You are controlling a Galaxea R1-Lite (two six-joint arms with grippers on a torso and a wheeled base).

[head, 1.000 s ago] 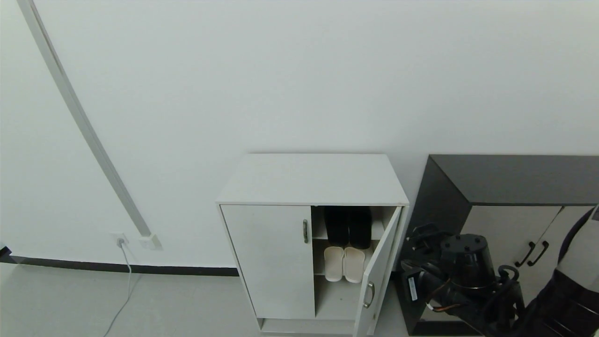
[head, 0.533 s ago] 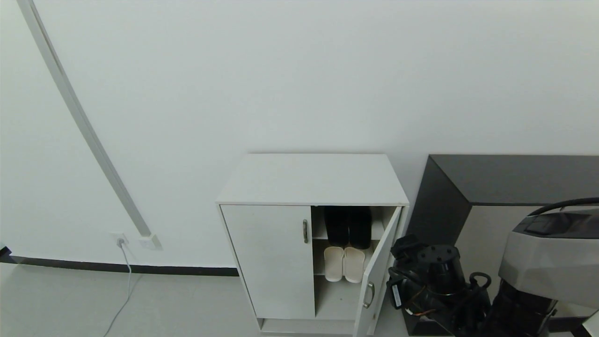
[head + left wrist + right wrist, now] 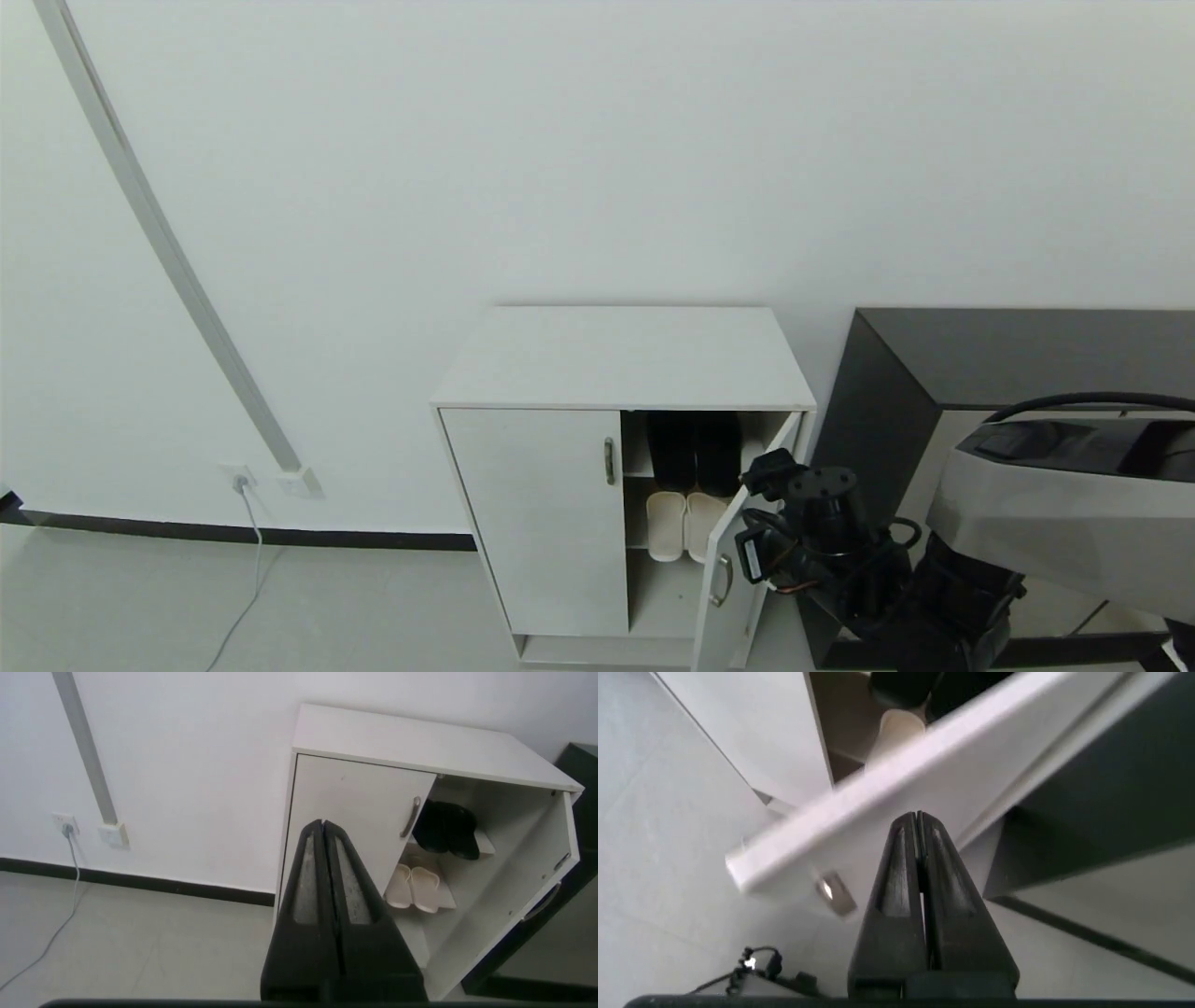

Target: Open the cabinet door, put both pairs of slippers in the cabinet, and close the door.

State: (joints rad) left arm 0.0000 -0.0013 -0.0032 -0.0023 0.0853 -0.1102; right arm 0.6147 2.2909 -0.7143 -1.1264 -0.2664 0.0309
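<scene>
The white cabinet (image 3: 616, 359) stands against the wall, its left door shut and its right door (image 3: 728, 627) ajar. Inside, black slippers (image 3: 695, 450) lie on the upper shelf and cream slippers (image 3: 665, 527) on the shelf below. My right gripper (image 3: 761, 474) is shut and empty, with its tip against the door's outer face above the handle (image 3: 721, 581). The right wrist view has the shut right gripper (image 3: 918, 821) meeting the door's (image 3: 878, 812) outer face. My left gripper (image 3: 324, 831) is shut, empty and well in front of the cabinet (image 3: 420, 742).
A black cabinet (image 3: 1008, 355) stands right beside the white one. A wall socket with a cable (image 3: 241, 483) and a slanted conduit (image 3: 159, 233) are to the left. Bare grey floor (image 3: 280, 607) lies in front on the left.
My right arm has swung left, up to the open door. The door has turned partway toward shut. The left gripper has not visibly changed.
</scene>
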